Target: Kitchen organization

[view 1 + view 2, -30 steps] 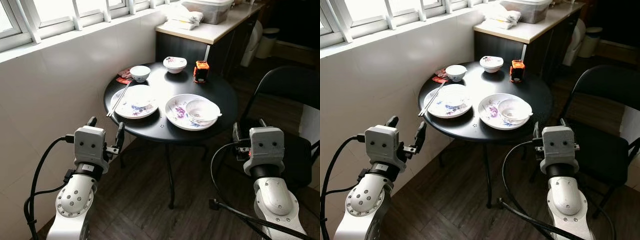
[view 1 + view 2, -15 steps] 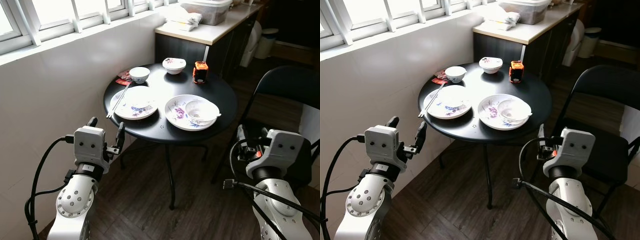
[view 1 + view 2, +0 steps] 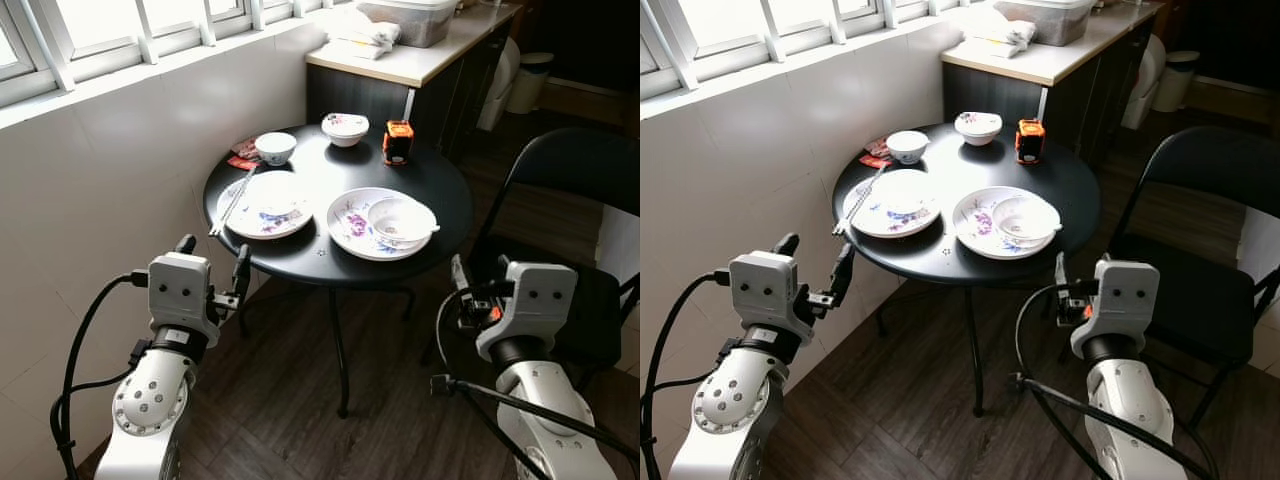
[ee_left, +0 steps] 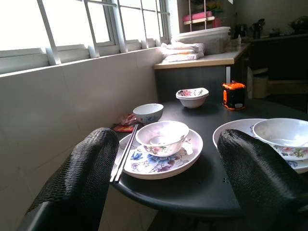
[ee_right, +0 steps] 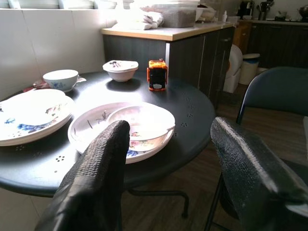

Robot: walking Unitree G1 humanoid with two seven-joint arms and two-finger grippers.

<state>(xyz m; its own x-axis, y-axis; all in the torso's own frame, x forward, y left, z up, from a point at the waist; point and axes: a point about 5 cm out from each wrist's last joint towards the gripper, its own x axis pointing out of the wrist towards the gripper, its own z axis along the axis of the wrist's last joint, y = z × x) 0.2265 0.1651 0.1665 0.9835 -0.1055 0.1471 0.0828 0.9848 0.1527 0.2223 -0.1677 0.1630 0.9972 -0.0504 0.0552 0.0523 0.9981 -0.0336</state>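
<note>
Floral china dishes (image 3: 381, 222) sit on the round black desk (image 3: 440, 190); the right end effector (image 3: 1061, 290) has swung back toward them, open like the left (image 3: 212, 272), grasp unstarted

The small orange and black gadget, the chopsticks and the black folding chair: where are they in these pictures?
Small orange and black gadget (image 3: 399, 141), left eye view, middle of its body.
Chopsticks (image 3: 232, 200), left eye view, midway along the pair.
Black folding chair (image 3: 1215, 170), right eye view, centre of the backrest.
</note>
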